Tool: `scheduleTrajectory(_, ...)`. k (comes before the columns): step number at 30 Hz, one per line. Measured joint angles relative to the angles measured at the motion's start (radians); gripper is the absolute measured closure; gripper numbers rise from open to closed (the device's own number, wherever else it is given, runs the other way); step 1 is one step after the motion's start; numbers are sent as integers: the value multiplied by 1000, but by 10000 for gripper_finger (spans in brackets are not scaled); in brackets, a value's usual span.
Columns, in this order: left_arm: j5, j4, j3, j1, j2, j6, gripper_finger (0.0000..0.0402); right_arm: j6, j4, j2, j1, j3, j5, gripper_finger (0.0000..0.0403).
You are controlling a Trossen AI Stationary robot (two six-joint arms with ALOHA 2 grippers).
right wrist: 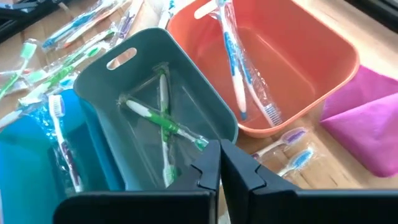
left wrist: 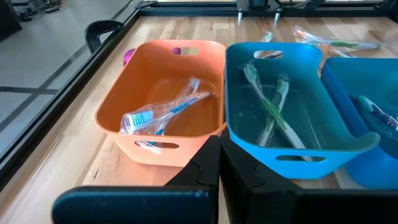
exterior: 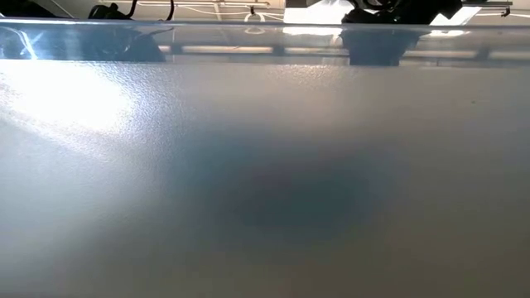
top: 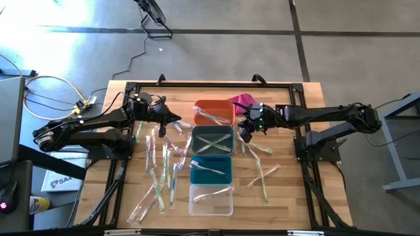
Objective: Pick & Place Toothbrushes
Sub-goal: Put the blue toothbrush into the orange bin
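- Bins in a column at centre of the high view on the wooden bench [top: 289, 196]: orange bin [top: 214, 112] at top, grey bin [top: 212, 142] under it, teal bin [top: 210, 170] next, clear bin [top: 210, 199] lowest.
- Orange bin holds two wrapped toothbrushes with blue on them [left wrist: 163, 113], lying crossed.
- Grey bin holds two green toothbrushes [right wrist: 160, 122] crossed in an X.
- Teal bin holds one toothbrush [top: 209, 168]; clear bin holds one too [top: 213, 193].
- Loose toothbrushes [top: 161, 174] scattered on the bench left of the bins, lower-left centre of the high view; a smaller bunch [top: 261, 172] right of the bins.
- Two more wrapped brushes [right wrist: 287, 149] lie on the bench just beside the orange bin, near the magenta cloth [right wrist: 368, 118].
- Magenta cloth sits upper right of the orange bin in the high view.
- Left gripper [top: 172, 118] sits left of the orange bin, above the loose pile; jaws pressed together, nothing between them in the left wrist view [left wrist: 219, 163].
- Right gripper [top: 245, 133] sits at the right edge of the grey bin, just below the cloth; jaws pressed together, empty in the right wrist view [right wrist: 219, 163].
- Low view is blocked by a blurred grey surface; nothing usable there.
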State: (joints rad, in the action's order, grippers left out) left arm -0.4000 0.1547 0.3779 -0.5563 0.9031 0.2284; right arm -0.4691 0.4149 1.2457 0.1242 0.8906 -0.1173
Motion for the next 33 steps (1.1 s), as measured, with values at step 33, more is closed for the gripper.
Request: scheduleTrajectory(33,0,-57,0,0,0,-272,401,190,-79,0,88,0,-7,399)
